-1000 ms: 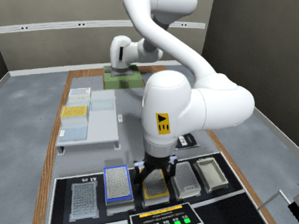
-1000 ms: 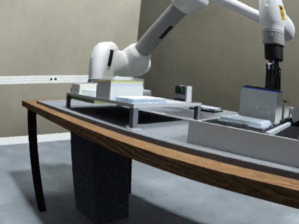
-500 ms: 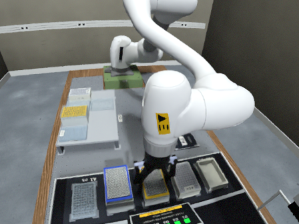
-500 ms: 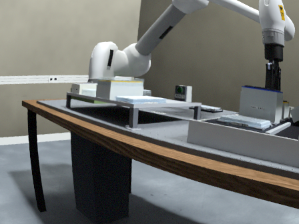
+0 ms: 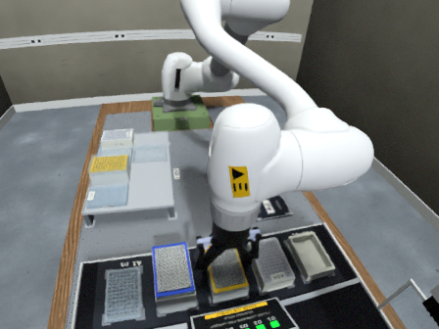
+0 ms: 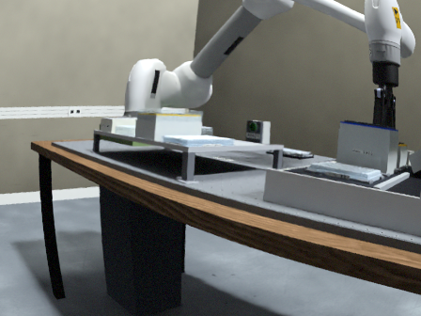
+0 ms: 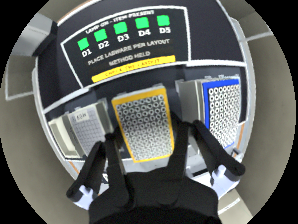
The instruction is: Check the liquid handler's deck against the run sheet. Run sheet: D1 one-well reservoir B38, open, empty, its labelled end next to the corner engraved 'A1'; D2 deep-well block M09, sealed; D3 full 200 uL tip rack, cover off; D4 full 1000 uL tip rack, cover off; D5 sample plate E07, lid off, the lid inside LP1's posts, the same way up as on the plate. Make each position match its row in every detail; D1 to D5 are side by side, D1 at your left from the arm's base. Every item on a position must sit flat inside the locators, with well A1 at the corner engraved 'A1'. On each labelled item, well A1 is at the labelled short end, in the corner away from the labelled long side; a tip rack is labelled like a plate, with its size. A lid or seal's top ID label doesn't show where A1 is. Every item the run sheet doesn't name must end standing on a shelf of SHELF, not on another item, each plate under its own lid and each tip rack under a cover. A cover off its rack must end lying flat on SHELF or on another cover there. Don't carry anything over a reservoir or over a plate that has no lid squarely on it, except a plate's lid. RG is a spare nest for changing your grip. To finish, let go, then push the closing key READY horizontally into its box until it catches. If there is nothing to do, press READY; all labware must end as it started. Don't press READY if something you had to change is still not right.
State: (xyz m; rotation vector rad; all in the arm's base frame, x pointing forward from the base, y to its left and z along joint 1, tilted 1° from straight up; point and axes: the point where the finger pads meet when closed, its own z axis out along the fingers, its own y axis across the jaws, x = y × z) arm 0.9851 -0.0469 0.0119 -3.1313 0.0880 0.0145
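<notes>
My gripper stands over the middle deck position, straddling the yellow-framed tip rack, which sits in its nest with its cover off. In the wrist view the fingers stand just outside the long sides of the rack, a little apart from it, so the gripper is open. A blue-framed tip rack and a clear sample plate lie to its left. A deep-well block and an open one-well reservoir lie to its right. The side view shows the gripper behind the blue rack.
The shelf at the left holds a white-topped rack, a yellow-topped rack and flat lids. A dark flat item lies behind the deck. A status panel shows green lights. The arm's base block is at the back.
</notes>
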